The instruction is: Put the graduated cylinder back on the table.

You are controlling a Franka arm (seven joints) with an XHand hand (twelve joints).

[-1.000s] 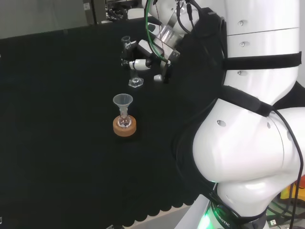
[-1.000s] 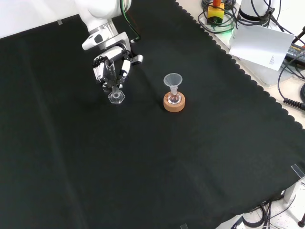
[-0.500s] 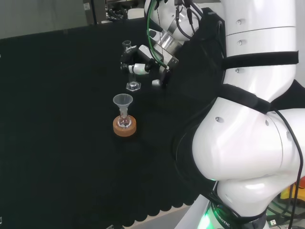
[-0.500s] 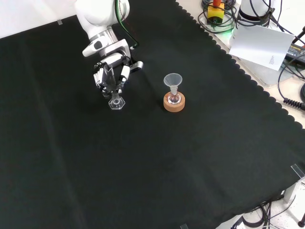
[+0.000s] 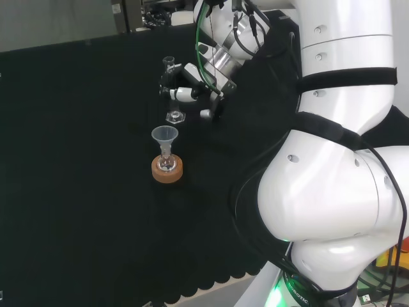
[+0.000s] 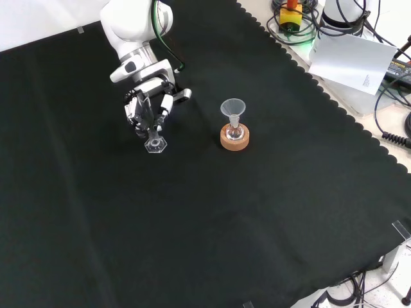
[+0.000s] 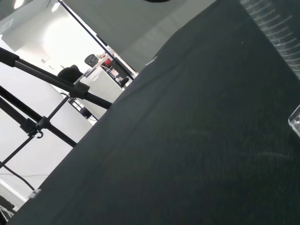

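A clear graduated cylinder [image 5: 171, 89] with a hexagonal foot [image 5: 175, 118] stands upright with the hand [image 5: 186, 88] shut on its tube. In the front view the hand [image 6: 149, 106] grips the cylinder, whose foot [image 6: 155, 145] sits at or just above the black cloth; I cannot tell whether it touches. The wrist view shows part of the ribbed clear tube [image 7: 276, 33] and an edge of its foot [image 7: 295, 123] close over the cloth.
A small flask with a clear funnel [image 5: 165, 135] in its neck sits on a cork ring [image 5: 167, 169], just in front of the cylinder in the head view; to its right in the front view is the same cork ring [image 6: 234, 138]. Black cloth [image 6: 192, 218] spreads all around.
The hand with the cylinder has shifted a little down in the head view and lower in the front view, bringing the foot down towards the cloth.
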